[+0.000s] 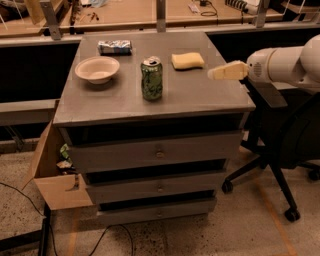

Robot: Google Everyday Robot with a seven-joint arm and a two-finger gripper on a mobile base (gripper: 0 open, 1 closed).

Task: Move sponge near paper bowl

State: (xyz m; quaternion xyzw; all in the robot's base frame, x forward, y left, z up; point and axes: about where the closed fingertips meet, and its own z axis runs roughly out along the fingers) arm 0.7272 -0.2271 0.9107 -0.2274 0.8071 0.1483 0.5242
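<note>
At the far left we see an open cardboard box (50,172) leaning against the side of a grey cabinet (200,150) with three drawers, and a dark cable (20,197) trailing over the speckled floor below it. On the cabinet's top (195,97) the paper bowl (97,69) sits near the left rear, upright, showing nothing inside. Just behind it and a little to the right lies a small shiny packet (115,46), close to the back edge. Next comes a green can (151,78), standing upright near the middle, between the bowl and the sponge and apart from both. The sponge (187,60) lies flat toward the right rear of the top, well apart from the bowl, with the can in the gap between them. To the right of the sponge, near but not touching it, we find the gripper (227,71), which hovers over the right edge of the cabinet top and points left toward the sponge; we are unable to make out whether it is parted or closed. Behind it the white arm (285,64) reaches in from the right border. Under the arm stands a black office chair (292,145) on castors, beside the cabinet. A wooden bench (130,15) runs along the back.
</note>
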